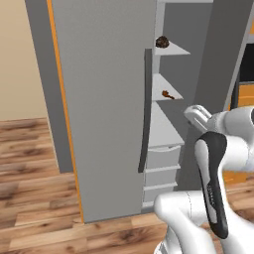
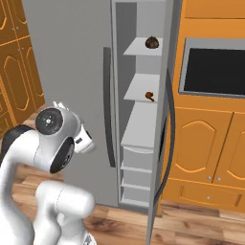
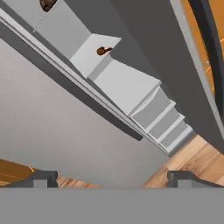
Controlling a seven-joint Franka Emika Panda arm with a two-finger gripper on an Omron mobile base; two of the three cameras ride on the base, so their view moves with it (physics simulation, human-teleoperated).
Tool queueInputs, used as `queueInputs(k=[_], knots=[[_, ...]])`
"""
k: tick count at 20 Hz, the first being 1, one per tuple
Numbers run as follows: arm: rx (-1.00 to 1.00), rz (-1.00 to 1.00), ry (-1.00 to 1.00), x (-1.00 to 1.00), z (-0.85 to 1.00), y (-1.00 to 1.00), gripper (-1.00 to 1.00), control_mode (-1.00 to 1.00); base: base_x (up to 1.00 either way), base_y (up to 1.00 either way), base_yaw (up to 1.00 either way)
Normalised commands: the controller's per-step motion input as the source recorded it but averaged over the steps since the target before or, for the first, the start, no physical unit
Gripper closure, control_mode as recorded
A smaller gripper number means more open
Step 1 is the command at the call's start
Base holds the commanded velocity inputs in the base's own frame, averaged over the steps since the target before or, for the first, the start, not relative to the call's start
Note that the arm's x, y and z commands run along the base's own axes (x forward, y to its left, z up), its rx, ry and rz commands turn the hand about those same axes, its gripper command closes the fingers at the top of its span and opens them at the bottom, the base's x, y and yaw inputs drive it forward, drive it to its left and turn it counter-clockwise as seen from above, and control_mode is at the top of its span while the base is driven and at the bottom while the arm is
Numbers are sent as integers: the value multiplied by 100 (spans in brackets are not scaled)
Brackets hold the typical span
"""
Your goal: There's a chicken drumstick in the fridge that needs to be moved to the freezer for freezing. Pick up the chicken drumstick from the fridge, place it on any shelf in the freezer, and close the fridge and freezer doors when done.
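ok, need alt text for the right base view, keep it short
A tall grey side-by-side unit with its narrow freezer compartment open: a small red-brown chicken drumstick lies on the middle solid shelf, a round dark-brown lump on the shelf above. The wider door is shut, and the white arm fills the lower left.

Chicken drumstick [image 1: 167, 94] on freezer [image 1: 166, 130] shelf; door ajar
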Motion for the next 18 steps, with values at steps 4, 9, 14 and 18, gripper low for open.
queueInputs(k=[4, 9, 14, 18], knots=[[0, 6, 0, -44, -12, -98, -100, -100, 0, 0, 0], [0, 2, 0, -30, -11, -97, -100, -100, 0, 0, 0], [0, 1, -1, -10, -24, -77, -100, -100, 0, 0, 0], [0, 5, -10, -1, -30, -71, -100, -100, 0, 0, 0]])
